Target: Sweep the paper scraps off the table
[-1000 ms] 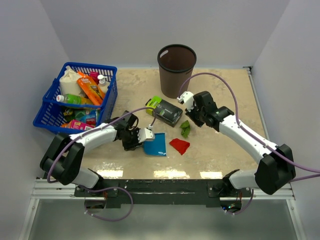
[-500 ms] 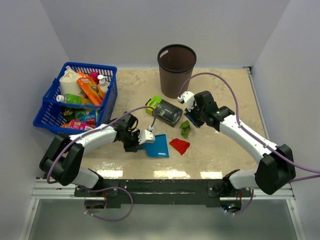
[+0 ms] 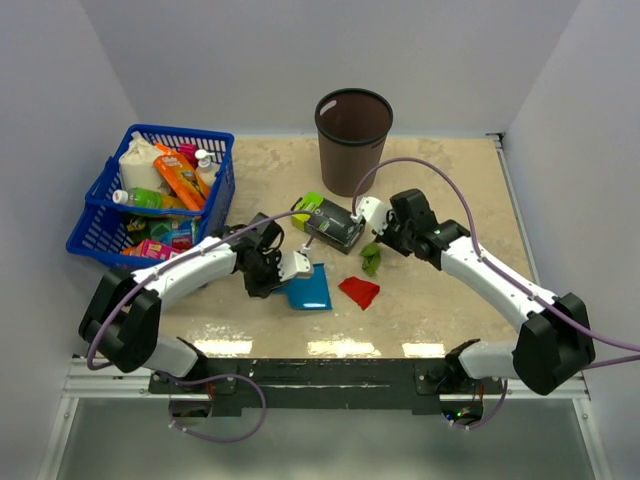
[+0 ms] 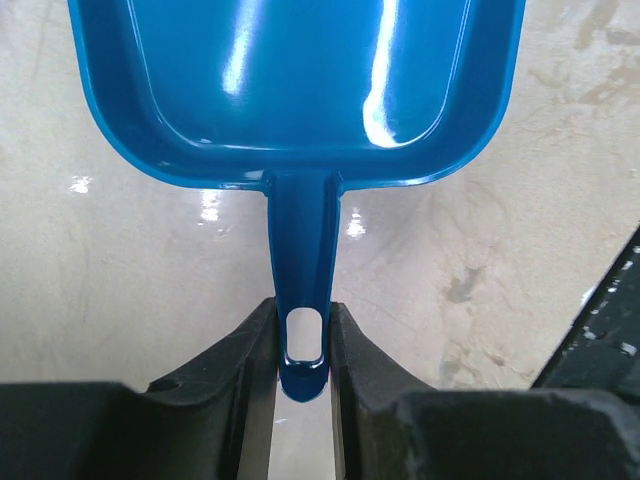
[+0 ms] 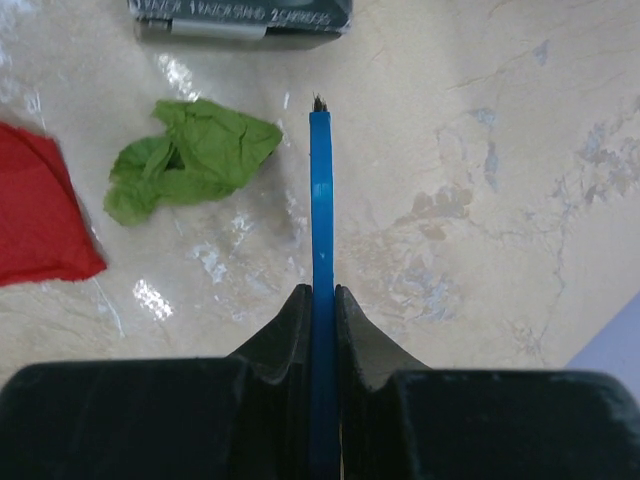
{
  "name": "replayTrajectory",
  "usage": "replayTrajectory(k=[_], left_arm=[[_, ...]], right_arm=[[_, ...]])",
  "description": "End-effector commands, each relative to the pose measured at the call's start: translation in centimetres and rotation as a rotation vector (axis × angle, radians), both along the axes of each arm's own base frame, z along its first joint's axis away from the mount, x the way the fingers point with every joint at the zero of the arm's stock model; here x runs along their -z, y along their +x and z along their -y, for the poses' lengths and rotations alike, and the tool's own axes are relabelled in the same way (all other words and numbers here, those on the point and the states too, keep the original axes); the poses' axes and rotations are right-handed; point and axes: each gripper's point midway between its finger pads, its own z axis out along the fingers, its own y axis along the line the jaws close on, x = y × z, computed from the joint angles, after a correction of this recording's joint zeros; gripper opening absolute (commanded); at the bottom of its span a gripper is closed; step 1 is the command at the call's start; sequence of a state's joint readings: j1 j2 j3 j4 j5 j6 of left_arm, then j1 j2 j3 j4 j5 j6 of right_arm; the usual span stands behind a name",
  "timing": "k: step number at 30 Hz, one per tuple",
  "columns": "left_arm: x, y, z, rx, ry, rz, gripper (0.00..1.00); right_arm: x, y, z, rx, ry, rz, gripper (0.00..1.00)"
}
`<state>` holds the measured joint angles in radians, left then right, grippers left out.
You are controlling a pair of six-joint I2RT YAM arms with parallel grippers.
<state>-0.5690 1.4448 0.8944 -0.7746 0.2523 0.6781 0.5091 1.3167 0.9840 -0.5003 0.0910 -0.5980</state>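
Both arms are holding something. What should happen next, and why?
Probably the right fingers should drag the thin blue tool sideways into the green scrap, nudging it toward the dustpan held by the left fingers. The tool's tip sits beside that scrap, not touching it.

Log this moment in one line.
left gripper: shut on dustpan | right gripper: shut on blue tool | green scrap, red scrap: on table

Left hand (image 4: 303, 322), right hand (image 5: 322, 293): both clamped.
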Motion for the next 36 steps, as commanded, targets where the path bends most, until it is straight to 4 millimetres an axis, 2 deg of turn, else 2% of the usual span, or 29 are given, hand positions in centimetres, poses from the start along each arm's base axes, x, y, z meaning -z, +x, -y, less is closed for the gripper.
replayTrajectory(k=[1, 6, 10, 18, 25, 29, 36], left_arm=[[-1.1, -0.6, 0.6, -0.034, 0.031, -0.010, 0.00], [-0.2, -0.7, 1.9, -0.068, 0.039, -0.031, 0.00], [0.2, 0.2, 2.7, -0.103, 0.028, -0.025, 0.00], [0.7, 0.9, 4.9, -0.110, -0.028, -0.028, 0.00], [1.2, 1.0, 7.0, -0.071, -0.048, -0.043, 0.00], [0.7, 1.3, 8.7, -0.047, -0.081, -0.057, 0.00], [0.7, 2.1, 9.5, -0.057, -0.097, -0.043, 0.00]], right_arm=[[0.3, -0.1, 0.9, -0.054, -0.064, 0.039, 0.00], [1.6, -0.8, 1.0, -0.081, -0.075, 0.004, 0.00], [2.2, -1.6, 0.0, -0.116, -0.044, -0.046, 0.00], [3.4, -5.0, -2.1, -0.175, 0.038, -0.185, 0.00], [1.9, -5.1, -4.3, -0.108, 0.192, -0.220, 0.00], [1.0, -5.1, -6.0, -0.104, 0.280, -0.255, 0.00], [-1.0, -5.1, -8.3, -0.152, 0.374, -0.290, 0.00]])
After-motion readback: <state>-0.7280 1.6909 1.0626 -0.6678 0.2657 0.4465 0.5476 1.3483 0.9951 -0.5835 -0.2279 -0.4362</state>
